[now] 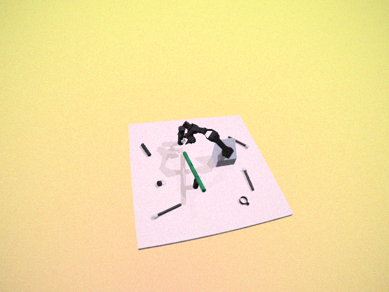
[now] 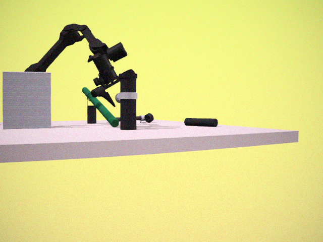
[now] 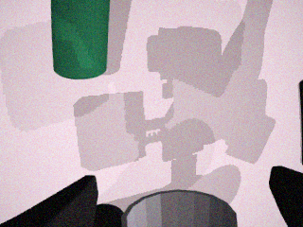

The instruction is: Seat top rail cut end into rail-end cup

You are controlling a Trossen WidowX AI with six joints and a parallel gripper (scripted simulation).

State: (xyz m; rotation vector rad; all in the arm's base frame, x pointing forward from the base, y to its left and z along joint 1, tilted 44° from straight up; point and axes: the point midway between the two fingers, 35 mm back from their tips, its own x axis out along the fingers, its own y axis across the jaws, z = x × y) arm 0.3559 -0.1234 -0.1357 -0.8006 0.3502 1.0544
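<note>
The green rail [image 1: 194, 171] [image 2: 100, 108] [image 3: 80, 38] passes through the thin loop on the short black post [image 1: 195, 184] [image 2: 91, 115]. It slopes down to its end beside the foot of the big black post [image 2: 128, 113]. That end is low, near the table, outside the cup. The light grey rail-end cup [image 2: 117, 98] [image 3: 180, 213] hangs on the pale brace band [image 2: 128, 95], which sits well below the post cap [image 2: 128, 74]. My gripper [image 3: 186, 182] is open at the cup, a finger on each side with gaps, clear of the rail. One finger is partly hidden in the exterior view.
A grey block [image 2: 25, 101] stands under the arm's base. On the table [image 1: 219, 219] [image 2: 234, 132] lie a thick black cylinder [image 1: 145, 149] [image 2: 201, 122], several thin dark rods with pale ends, a black ring clamp [image 1: 239, 201] and a small black cap [image 1: 159, 183].
</note>
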